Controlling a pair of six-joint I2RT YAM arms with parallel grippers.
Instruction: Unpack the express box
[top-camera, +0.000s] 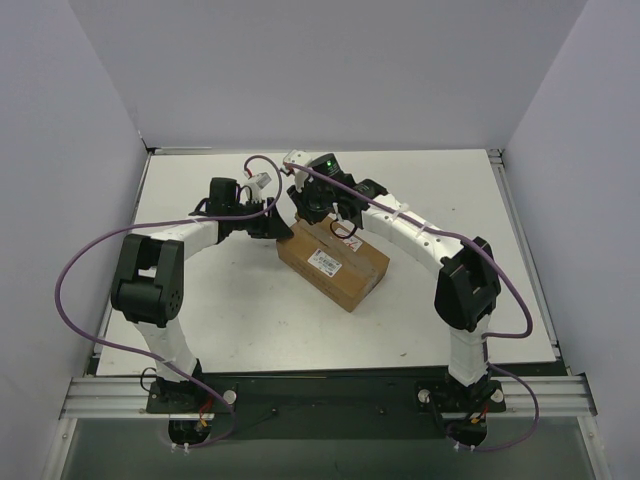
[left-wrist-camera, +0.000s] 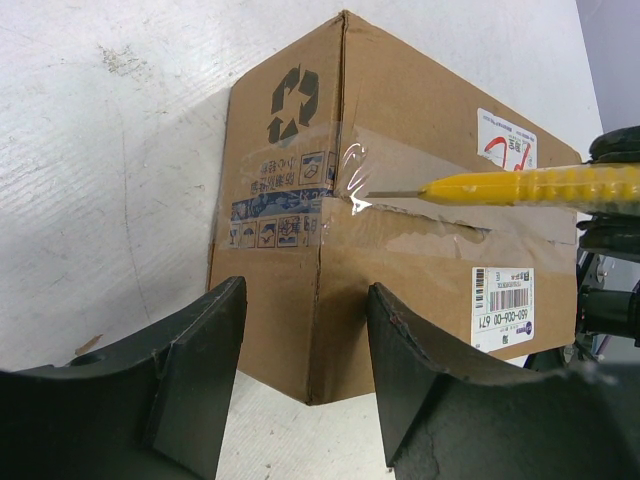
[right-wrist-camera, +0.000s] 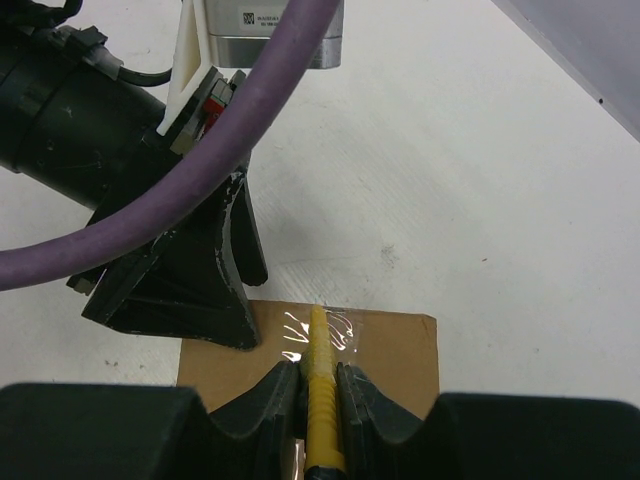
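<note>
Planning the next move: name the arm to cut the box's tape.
Right: the right gripper is shut on the yellow knife, tip at the express box's tape seam; the left gripper is open.

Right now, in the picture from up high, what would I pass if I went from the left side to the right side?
Left arm's elbow → left hand → express box → right arm's elbow. The right hand, gripping the yellow knife, hangs over the box, so I skipped it.
</note>
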